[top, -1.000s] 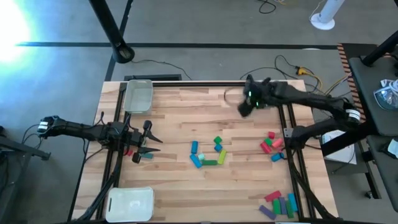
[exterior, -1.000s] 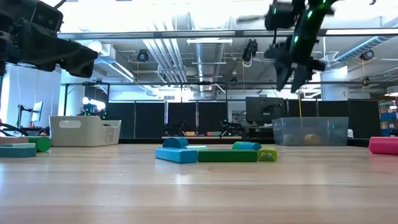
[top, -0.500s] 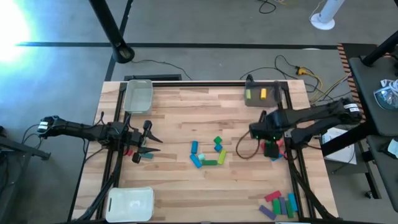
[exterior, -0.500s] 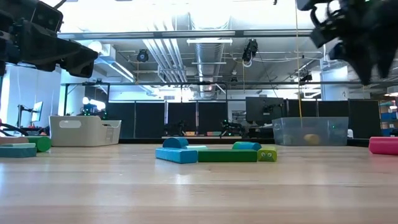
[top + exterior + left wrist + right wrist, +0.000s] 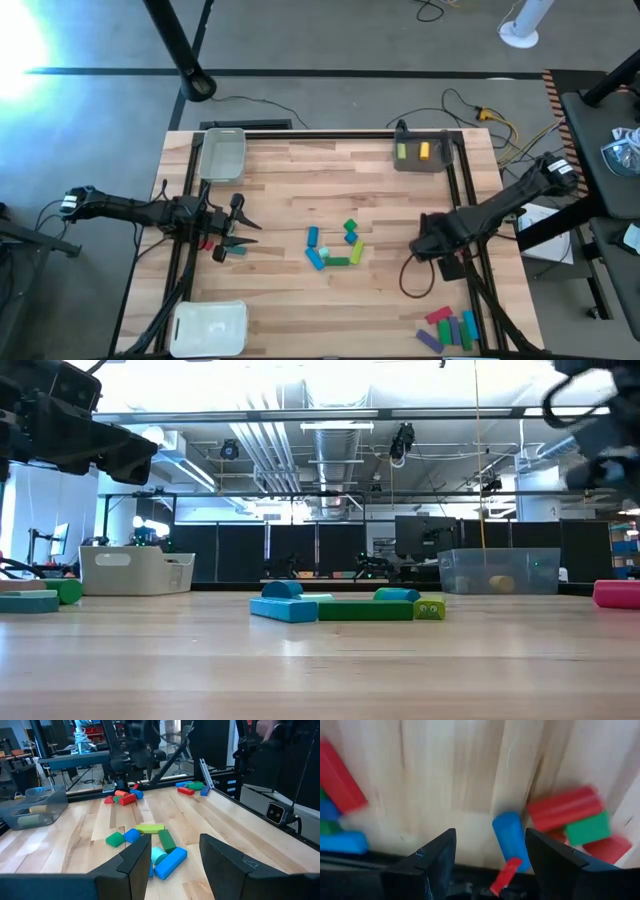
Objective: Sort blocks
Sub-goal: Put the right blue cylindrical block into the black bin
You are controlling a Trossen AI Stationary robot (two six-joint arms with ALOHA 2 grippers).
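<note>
We judge the blocks (image 5: 335, 247) light, rigid and a little slick — best pinched across the short flat sides. More lie beside the right rail, where the right hand (image 5: 487, 865), fingers apart, hangs over a blue block (image 5: 510, 840) between them. The left hand (image 5: 172, 865) waits, also spread, at the left rail, aimed at the central cluster on the table (image 5: 290, 190).

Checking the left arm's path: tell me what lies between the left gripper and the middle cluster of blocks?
Bare wood, in the high view: nothing lies between the left gripper and the middle cluster of blue, green and teal blocks.
</note>
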